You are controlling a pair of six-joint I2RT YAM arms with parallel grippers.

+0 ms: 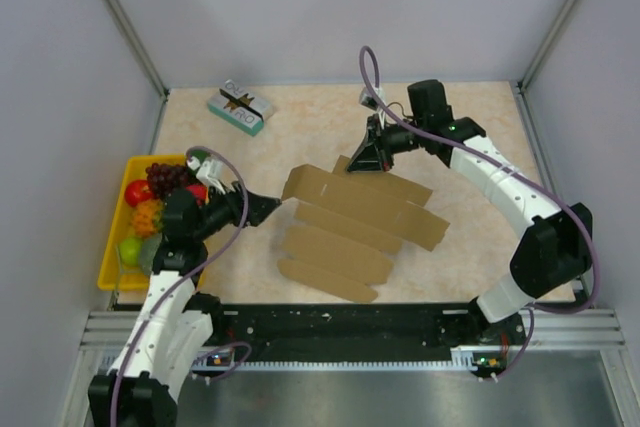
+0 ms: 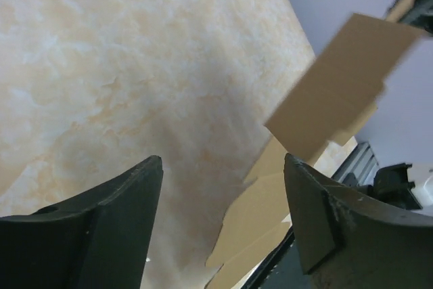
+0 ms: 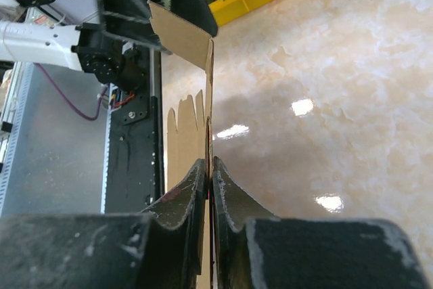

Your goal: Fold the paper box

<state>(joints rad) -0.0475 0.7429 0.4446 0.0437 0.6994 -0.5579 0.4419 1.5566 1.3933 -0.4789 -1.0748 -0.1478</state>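
The paper box (image 1: 350, 222) is a brown cardboard die-cut sheet held up in the air above mid-table. My right gripper (image 1: 366, 157) is shut on that far edge. In the right wrist view the sheet (image 3: 184, 133) runs edge-on between the closed fingers (image 3: 209, 163), with a flap (image 3: 183, 35) standing at its far end. My left gripper (image 1: 272, 207) sits just left of the sheet's left end. It is open (image 2: 223, 160) with table and part of the sheet in view between the fingers. The raised panel (image 2: 338, 86) and flat tabs (image 2: 264, 214) lie to its right.
A yellow tray (image 1: 112, 280) of toy fruit stands at the left edge behind my left arm. A small teal-and-white box (image 1: 241, 109) lies at the back left. A black rail (image 1: 340, 322) borders the near edge. Grey walls enclose the table.
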